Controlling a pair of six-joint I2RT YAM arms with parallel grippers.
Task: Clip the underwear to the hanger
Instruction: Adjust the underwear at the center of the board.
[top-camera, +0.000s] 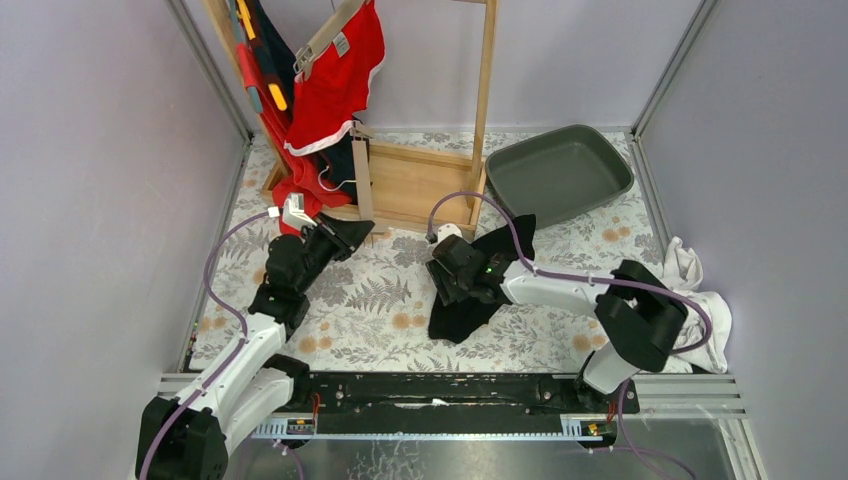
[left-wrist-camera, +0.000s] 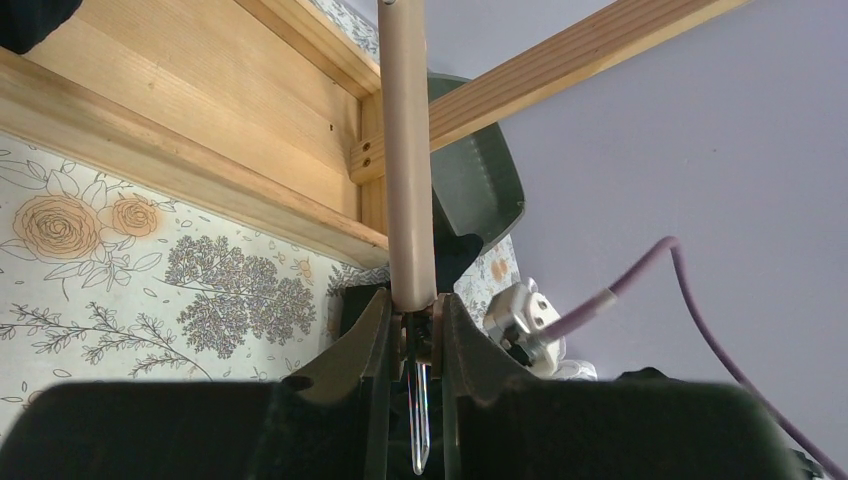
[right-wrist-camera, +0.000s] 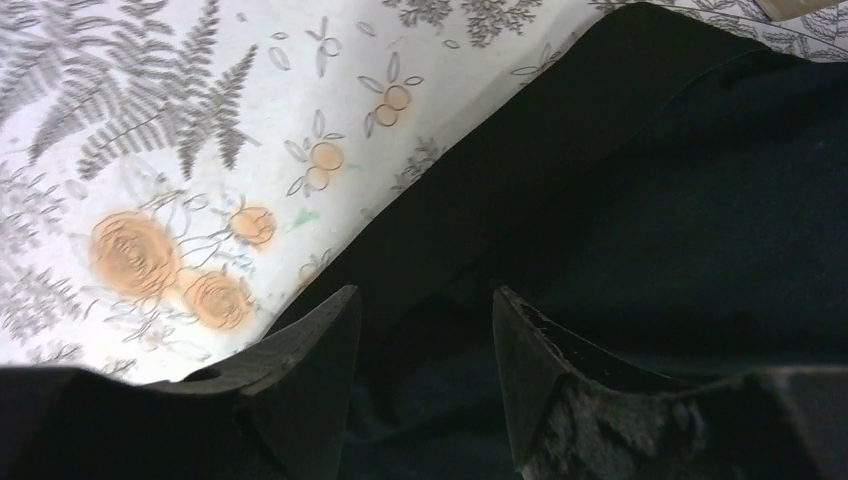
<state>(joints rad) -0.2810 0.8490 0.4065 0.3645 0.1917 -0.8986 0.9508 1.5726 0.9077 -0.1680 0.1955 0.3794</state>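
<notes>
We take the wooden rack (top-camera: 420, 185) at the far side of the table as our reference. The left gripper (left-wrist-camera: 412, 300) sits just in front of the middle of the rack's front edge. We see it clenched on the hanger (left-wrist-camera: 406, 150): both fingers press on the lower end of the beige bar, and a small clear sliver shows between them below the bar. From that grip the bar runs up past the rack's base frame and crosses the joint where an upright post meets the base.

The black underwear (top-camera: 462, 318) lies crumpled on the floral table cover (top-camera: 380, 300), in front of the rack and a little to its right. Its far end reaches near the rack's right front corner. It is not clipped to the hanger; the two lie apart. The right gripper (right-wrist-camera: 425, 295) hangs low over an edge of the garment, where the dark cloth meets the floral cover. Its fingers are spread with nothing pinched between them. The cloth shows through the gap, and we cannot tell whether the tips touch it.

Red garments (top-camera: 345, 75) hang from the upper left of the rack. A grey tub (top-camera: 560, 170) stands just to the right of the rack. A white cloth (top-camera: 705, 310) lies bunched well to the rack's right and further forward.
</notes>
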